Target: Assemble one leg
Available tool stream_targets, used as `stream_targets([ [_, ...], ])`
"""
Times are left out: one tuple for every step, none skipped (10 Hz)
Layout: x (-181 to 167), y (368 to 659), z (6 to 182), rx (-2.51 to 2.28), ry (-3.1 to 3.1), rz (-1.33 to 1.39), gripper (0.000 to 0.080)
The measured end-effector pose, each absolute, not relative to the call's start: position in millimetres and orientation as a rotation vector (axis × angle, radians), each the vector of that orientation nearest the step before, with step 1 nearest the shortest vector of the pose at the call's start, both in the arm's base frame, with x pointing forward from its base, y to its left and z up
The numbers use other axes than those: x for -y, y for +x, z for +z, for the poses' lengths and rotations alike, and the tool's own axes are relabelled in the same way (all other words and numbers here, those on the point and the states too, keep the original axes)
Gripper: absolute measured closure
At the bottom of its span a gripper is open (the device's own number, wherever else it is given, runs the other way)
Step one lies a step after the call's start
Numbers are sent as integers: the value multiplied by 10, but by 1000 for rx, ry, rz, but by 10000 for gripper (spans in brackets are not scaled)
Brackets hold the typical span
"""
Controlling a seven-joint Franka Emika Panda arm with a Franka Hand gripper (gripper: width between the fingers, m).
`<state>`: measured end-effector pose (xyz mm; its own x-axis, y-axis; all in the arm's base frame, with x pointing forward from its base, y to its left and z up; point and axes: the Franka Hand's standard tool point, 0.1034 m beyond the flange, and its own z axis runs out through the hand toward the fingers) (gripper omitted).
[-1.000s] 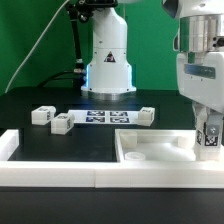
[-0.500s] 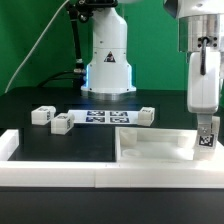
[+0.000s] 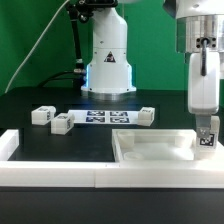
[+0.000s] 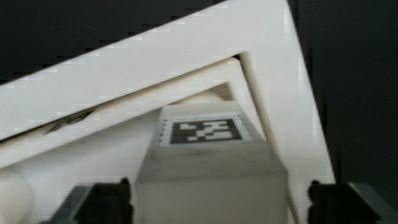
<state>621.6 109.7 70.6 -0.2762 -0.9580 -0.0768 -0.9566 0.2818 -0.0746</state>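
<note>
Exterior view: we see our hand (image 3: 207, 140) pointing down at the tabletop panel's (image 3: 150, 150) far corner, open around a leg (image 3: 208, 137) between its fingers. Three more legs (image 3: 42, 115) sit on the black bench (image 3: 30, 105), well away from the hand, around the marker board (image 3: 105, 118). In the wrist view, our fingers (image 4: 103, 200) flank the tagged leg (image 4: 210, 131).

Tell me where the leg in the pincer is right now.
The leg is at the exterior view's far right, standing upright in the open pincer over the right edge of the white tabletop panel, away from the loose legs by the marker board.
</note>
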Motion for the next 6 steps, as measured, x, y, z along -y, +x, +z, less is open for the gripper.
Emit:
stream_targets([
  [-1096,6215,706,-2380,-1885,-25,211],
  [-1095,6212,705,-2265,-2028,-30,162],
  [-1094,6211,705,-2179,-2121,-37,153],
  [-1100,6210,703,-2187,-2111,-34,153],
  [-1100,6210,703,-2186,-2113,-35,153],
  [-1101,6209,703,-2186,-2113,-35,151],
])
